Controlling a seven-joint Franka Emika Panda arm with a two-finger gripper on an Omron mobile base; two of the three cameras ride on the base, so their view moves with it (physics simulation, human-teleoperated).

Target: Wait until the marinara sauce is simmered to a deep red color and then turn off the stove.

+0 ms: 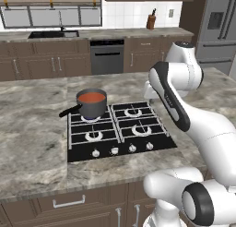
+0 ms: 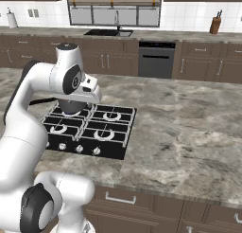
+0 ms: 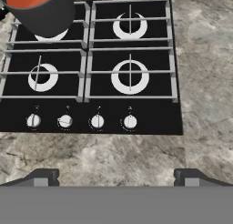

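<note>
- Dark finger tips of the gripper [image 3: 117, 176] rise far apart at the bottom of the hand view, released and grasping nothing, with bare marbled stone between them.
- The gripper hangs above the counter [image 3: 200, 82] on the near side of the stove [image 3: 136, 109], apart from its surface.
- Just beyond the tips lies the front edge of the stove, a flat black square set into the island counter [image 1: 32, 143].
- Along that front edge runs a row of four small silver knobs [image 3: 97, 121]; the second knob from the saucepan's side [image 3: 65, 121] has its mark turned differently from the other three.
- Behind the knobs sit four silver ring burners under silver-grey grates; three of them are uncovered.
- A dark grey saucepan [image 1: 91, 104] stands on the back burner of the stove on the side away from the arm, in the left base view, its dark handle [image 1: 70, 112] sticking out past the stove's edge over the stone.
- The marinara sauce [image 1: 91, 98] fills the saucepan as a smooth orange-red disc ringed by the rim.
- In the right base view the white arm [image 2: 71, 80] stands in front of the saucepan and hides most of it.
- Beyond the stove, across the floor, a grey steel-fronted dishwasher [image 1: 107, 56] is set among brown cabinets [image 1: 46, 62] along the back wall.
</note>
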